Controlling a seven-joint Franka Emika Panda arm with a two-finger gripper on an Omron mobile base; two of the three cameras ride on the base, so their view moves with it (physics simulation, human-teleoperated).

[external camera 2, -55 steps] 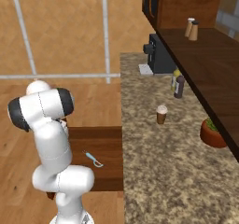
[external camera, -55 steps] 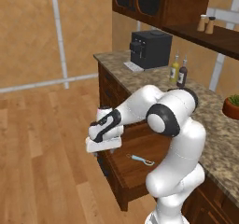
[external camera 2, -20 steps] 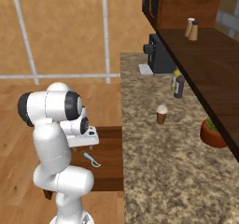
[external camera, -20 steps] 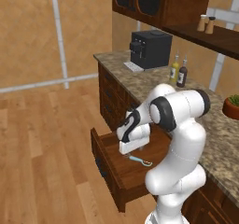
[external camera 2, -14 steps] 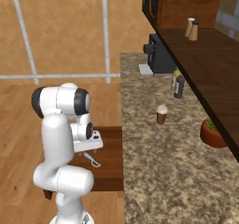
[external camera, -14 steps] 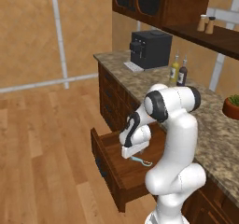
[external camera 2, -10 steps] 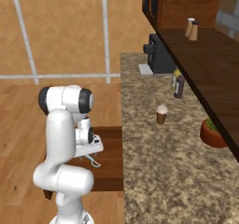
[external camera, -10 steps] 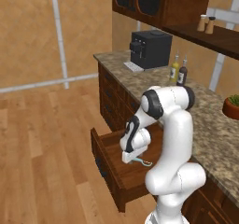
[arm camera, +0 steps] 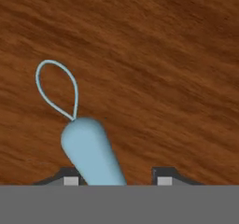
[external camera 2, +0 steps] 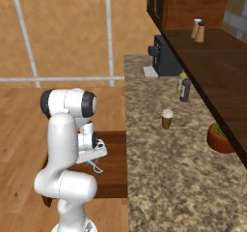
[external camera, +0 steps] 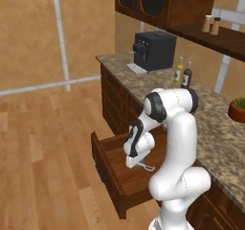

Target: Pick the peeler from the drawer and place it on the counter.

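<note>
Wood-plank flooring and tan tiled walls surround the kitchen run, where the counter [external camera: 214,123] of speckled granite sits atop dark cabinets. From the left base view, the drawer [external camera: 113,163] stands pulled out toward the floor, its reddish-brown floor exposed, and the gripper [external camera: 134,163] reaches down into it from the white arm. Just right of the gripper tip, the peeler [external camera: 145,166] lies flat on the drawer bottom. Farther right along the counter stand a black coffee machine [external camera: 154,50], two bottles [external camera: 183,73] and a potted plant [external camera: 237,110]. In the right base view a small cup [external camera 2: 167,119] stands on the granite, well apart from the drawer. Seen from the hand, the peeler's light blue handle [arm camera: 92,152] rises between the two dark fingertips [arm camera: 70,178], close against the left one, its thin end loop [arm camera: 57,88] pointing away; the fingers stand spread wide, the right tip apart from the handle.
</note>
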